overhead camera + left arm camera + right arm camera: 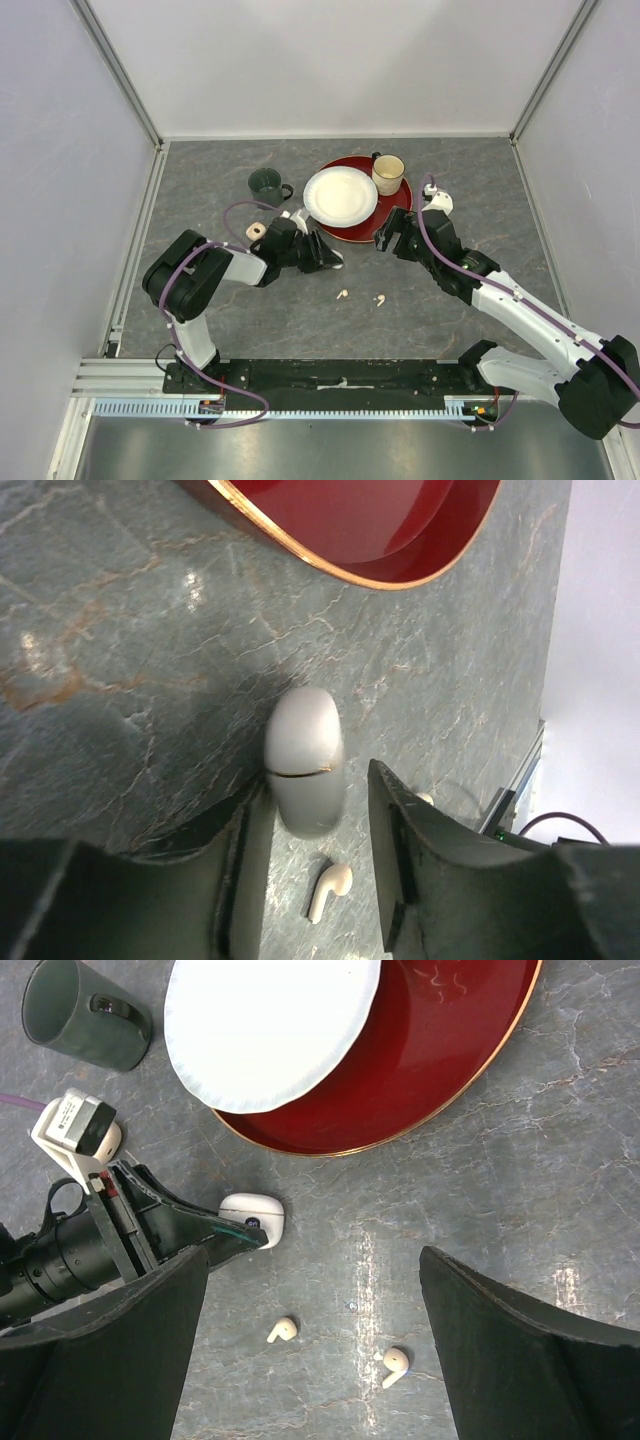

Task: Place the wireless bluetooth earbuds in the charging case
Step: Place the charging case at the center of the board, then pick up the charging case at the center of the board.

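Note:
The white charging case (303, 760) lies on the grey table with its lid closed, just below the red plate. My left gripper (318, 780) straddles its near end. The left finger (240, 870) sits against the case and a narrow gap shows at the right finger (400, 860), so the jaws stand slightly open. From above, the case (336, 258) is at the left gripper's (328, 258) tips. Two pale earbuds (342, 294) (380, 299) lie loose on the table nearer the arms. One earbud (330, 890) lies a little beyond the left fingers. My right gripper (315, 1260) hovers wide open above both earbuds (283, 1330) (396, 1365), holding nothing.
A red plate (398, 210) carries a white paper plate (340, 195) and a beige mug (388, 173). A dark green mug (266, 185) stands to its left. A small beige object (257, 231) lies beside the left arm. White walls enclose the table.

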You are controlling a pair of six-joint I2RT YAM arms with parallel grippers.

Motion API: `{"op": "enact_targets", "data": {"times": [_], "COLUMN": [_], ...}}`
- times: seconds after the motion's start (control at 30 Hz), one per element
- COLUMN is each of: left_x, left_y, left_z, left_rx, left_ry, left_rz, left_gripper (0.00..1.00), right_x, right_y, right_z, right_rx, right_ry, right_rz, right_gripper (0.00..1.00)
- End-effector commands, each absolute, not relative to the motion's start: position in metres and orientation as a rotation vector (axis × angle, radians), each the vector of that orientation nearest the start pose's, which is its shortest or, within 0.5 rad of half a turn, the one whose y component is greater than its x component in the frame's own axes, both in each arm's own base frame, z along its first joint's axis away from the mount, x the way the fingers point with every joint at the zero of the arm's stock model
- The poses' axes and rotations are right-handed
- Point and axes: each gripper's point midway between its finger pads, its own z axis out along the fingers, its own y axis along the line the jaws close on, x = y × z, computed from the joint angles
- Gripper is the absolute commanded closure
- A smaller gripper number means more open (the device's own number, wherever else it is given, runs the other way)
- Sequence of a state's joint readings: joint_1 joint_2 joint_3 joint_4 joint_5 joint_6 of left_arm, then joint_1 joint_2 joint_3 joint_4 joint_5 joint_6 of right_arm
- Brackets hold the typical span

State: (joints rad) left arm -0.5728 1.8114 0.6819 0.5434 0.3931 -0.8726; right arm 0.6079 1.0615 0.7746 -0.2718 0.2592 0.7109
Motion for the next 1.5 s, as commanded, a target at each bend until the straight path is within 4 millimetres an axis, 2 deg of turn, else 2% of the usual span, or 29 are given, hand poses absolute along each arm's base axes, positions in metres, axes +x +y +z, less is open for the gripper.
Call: {"op": "enact_targets", "data": {"times": [0.0,0.17,0.37,0.4,0.43,0.63,0.67,0.77,0.8,0.87,0.9,0.93,1.0,1.1,1.13,1.17,1.2,1.23,1.27,1.3,1.33,1.4,1.43,1.47], "left_x": [0.3,0.297,0.294,0.291,0.29,0.292,0.294,0.298,0.301,0.308,0.311,0.317,0.321,0.334,0.339,0.344,0.349,0.354,0.363,0.368,0.367,0.37,0.375,0.38], "left_y": [-0.303,-0.298,-0.285,-0.282,-0.28,-0.251,-0.246,-0.238,-0.234,-0.22,-0.215,-0.202,-0.19,-0.165,-0.155,-0.147,-0.14,-0.132,-0.113,-0.106,-0.113,-0.098,-0.094,-0.077], "left_z": [0.024,0.022,0.023,0.02,0.02,0.025,0.03,0.064,0.086,0.105,0.127,0.132,0.144,0.147,0.142,0.142,0.145,0.142,0.142,0.148,0.144,0.138,0.138,0.135], "left_rx": [-0.161,-0.155,-0.139,-0.139,-0.141,-0.12,-0.127,-0.074,-0.059,-0.014,0.01,0.042,0.111,0.261,0.37,0.399,0.508,0.514,0.479,0.516,0.604,0.719,0.712,0.682], "left_ry": [2.416,2.423,2.445,2.465,2.47,2.462,2.444,2.383,2.328,2.277,2.215,2.177,2.108,2.072,2.073,2.079,2.083,2.104,2.126,2.126,2.122,2.105,2.098,2.12], "left_rz": [-1.159,-1.131,-1.038,-1.017,-0.997,-0.794,-0.758,-0.706,-0.697,-0.593,-0.577,-0.478,-0.398,-0.177,-0.071,-0.029,0.041,0.077,0.119,0.143,0.061,0.058,0.055,0.052], "left_gripper": [0.48,0.39,0.36,0.36,0.3,0.25,0.24,0.23,0.22,0.2,0.18,0.17,0.14,0.12,0.11,0.09,0.07,0.06,0.05,0.05,0.05,0.05,0.05,0.06], "right_x": [0.29,0.29,0.291,0.291,0.291,0.294,0.294,0.295,0.295,0.295,0.295,0.295,0.295,0.296,0.296,0.295,0.295,0.295,0.294,0.294,0.294,0.293,0.292,0.292], "right_y": [0.178,0.179,0.181,0.181,0.181,0.183,0.184,0.184,0.184,0.184,0.185,0.185,0.186,0.188,0.188,0.189,0.19,0.19,0.19,0.191,0.191,0.19,0.19,0.19], "right_z": [0.181,0.18,0.178,0.178,0.177,0.176,0.176,0.175,0.173,0.173,0.172,0.171,0.171,0.172,0.172,0.173,0.174,0.174,0.175,0.176,0.177,0.178,0.177,0.178], "right_rx": [0.278,0.275,0.276,0.276,0.277,0.276,0.272,0.266,0.266,0.264,0.264,0.262,0.257,0.249,0.246,0.242,0.238,0.237,0.23,0.229,0.226,0.222,0.22,0.222], "right_ry": [2.11,2.114,2.125,2.125,2.126,2.13,2.13,2.133,2.137,2.138,2.138,2.141,2.142,2.141,2.14,2.139,2.137,2.136,2.136,2.132,2.132,2.127,2.128,2.125], "right_rz": [0.533,0.539,0.544,0.546,0.544,0.543,0.546,0.543,0.54,0.539,0.541,0.538,0.544,0.552,0.555,0.561,0.567,0.57,0.571,0.575,0.578,0.581,0.58,0.582], "right_gripper": [0.07,0.07,0.07,0.07,0.07,0.07,0.07,0.07,0.07,0.06,0.06,0.07,0.07,0.06,0.06,0.06,0.06,0.06,0.06,0.06,0.06,0.06,0.06,0.06]}}
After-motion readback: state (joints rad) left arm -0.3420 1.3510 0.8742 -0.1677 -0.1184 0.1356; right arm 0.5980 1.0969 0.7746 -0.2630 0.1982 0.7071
